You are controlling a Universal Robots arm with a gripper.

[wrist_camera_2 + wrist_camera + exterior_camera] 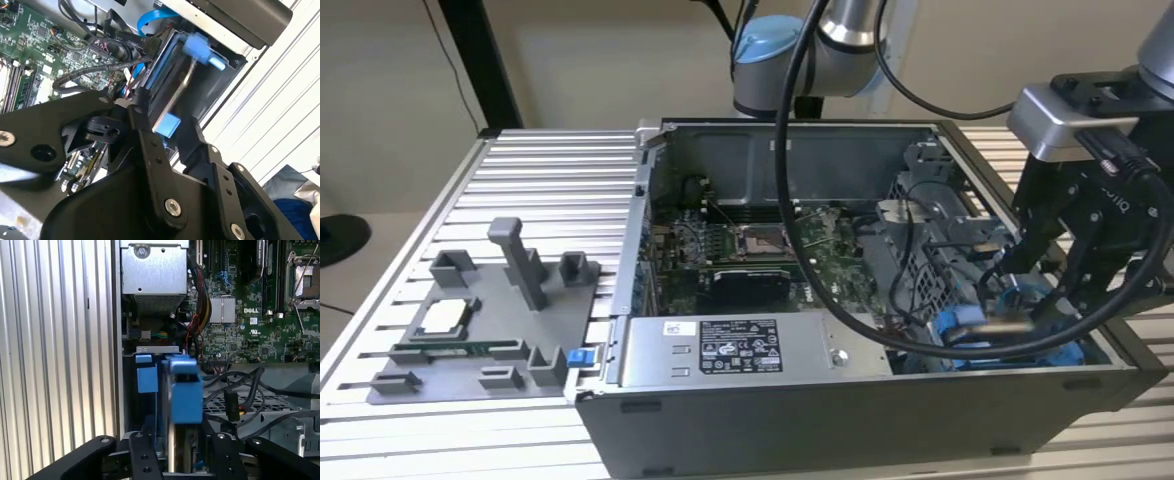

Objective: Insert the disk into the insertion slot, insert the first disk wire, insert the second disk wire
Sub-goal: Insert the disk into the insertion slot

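Black jaws open on both sides of the silver metal disk (185, 390) in its bright blue plastic carrier, edge-on between the fingers (145, 460). Standing upright in the grey rectangular insertion slot (145, 415), beside that bay's blue plastic tab, at the corner of the open dark grey PC case (854, 400) towards the exterior view's right. Just beside the bay, looped black cables (240, 390) over a perforated metal wall. Farther in, the green motherboard (240, 330); along the near case wall, the grey labelled power-supply box (734, 350). Around the case, the ribbed aluminium desk (547, 190), carrying a grey plastic fixture tray (467, 330) at the exterior view's left.
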